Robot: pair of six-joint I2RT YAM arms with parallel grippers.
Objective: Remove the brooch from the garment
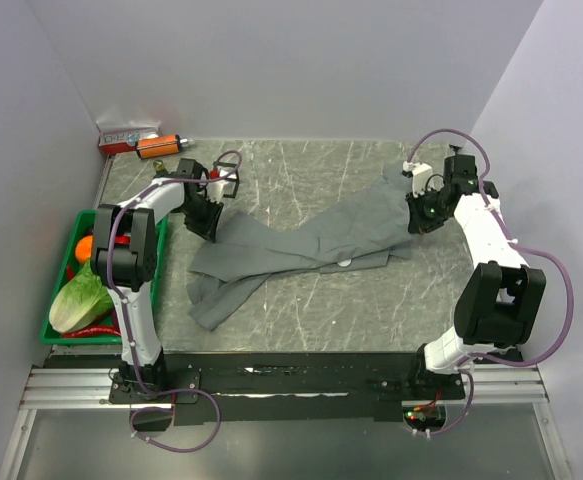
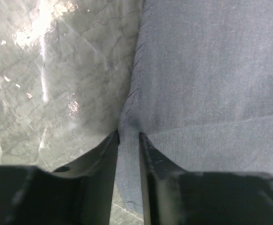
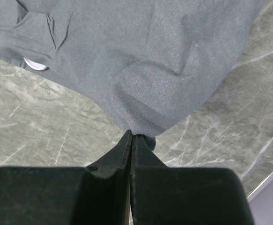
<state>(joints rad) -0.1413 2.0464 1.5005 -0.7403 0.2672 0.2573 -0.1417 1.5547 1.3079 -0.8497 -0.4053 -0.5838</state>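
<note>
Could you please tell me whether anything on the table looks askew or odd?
The grey shirt lies twisted and bunched diagonally across the table, not flat; the left hand is closing on one end and the right hand pinches the other.

Garment (image 1: 301, 245): grey shirt, crumpled and drawn into a long band, lying slantwise from far right to near left.
Garment ends: right end rumpled, left end bunched in loose folds.
Brooch (image 3: 34, 64): small round disc, pale rim, at the garment's near edge, apparently half tucked beneath a fold.

Grey veined marble table (image 1: 311, 175), plain pale walls (image 1: 291, 60), glare on stone
</note>
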